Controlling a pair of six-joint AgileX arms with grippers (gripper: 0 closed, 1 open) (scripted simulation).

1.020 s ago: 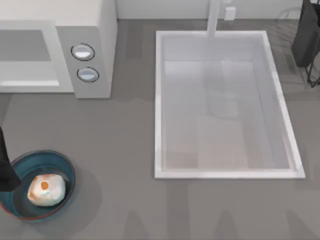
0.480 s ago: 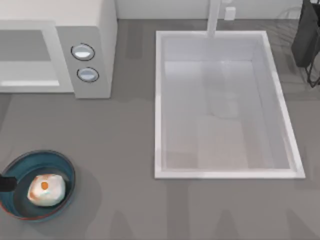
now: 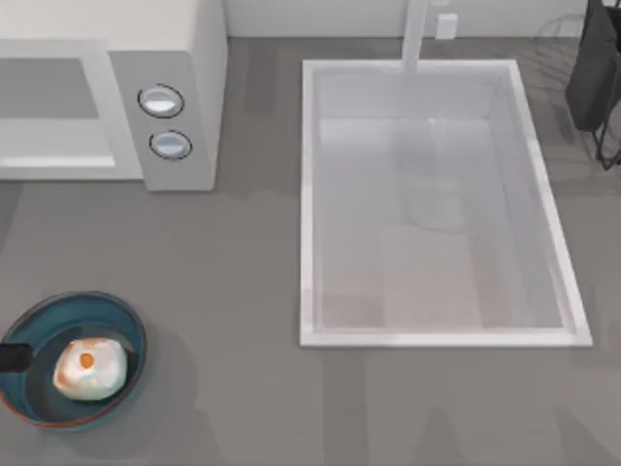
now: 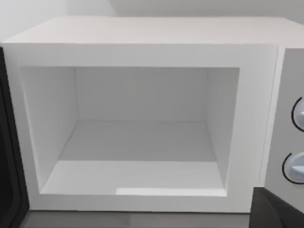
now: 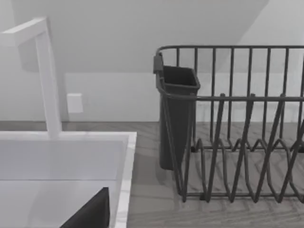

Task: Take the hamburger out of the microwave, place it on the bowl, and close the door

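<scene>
From above I am seeing the small rounded whitish-cream hamburger (image 3: 89, 368) with its orange spot on top sitting inside the round shallow blue bowl (image 3: 124, 327), whose inside is dark teal and whose rim carries a thin reddish-orange line. The bowl is resting on the grey bench (image 3: 233, 291) near the front left corner, well apart from the large white boxy microwave (image 3: 199, 68) at the back left.

The microwave's side panel is showing two round silver-blue knobs (image 3: 161, 101), one behind the other. In the left wrist view the appliance's pale cavity (image 4: 137, 142) is standing open towards the camera with nothing lying in it. A dark vertical strip (image 4: 10, 156) is running along one edge of that picture; it may be the opened door, but I cannot say for certain.

A small black piece is poking in at the top view's left edge, just touching the bowl's outline; it is possibly part of my left arm, and I cannot tell how the left end effector is set.

The white rectangular sink basin (image 3: 543, 194) is occupying the bench's right half. The right wrist view is looking at a dark wire dish rack (image 5: 237, 133) holding a dark cutlery cup (image 5: 176, 118), beside the white faucet (image 5: 47, 80). I cannot tell the right end effector's state either.
</scene>
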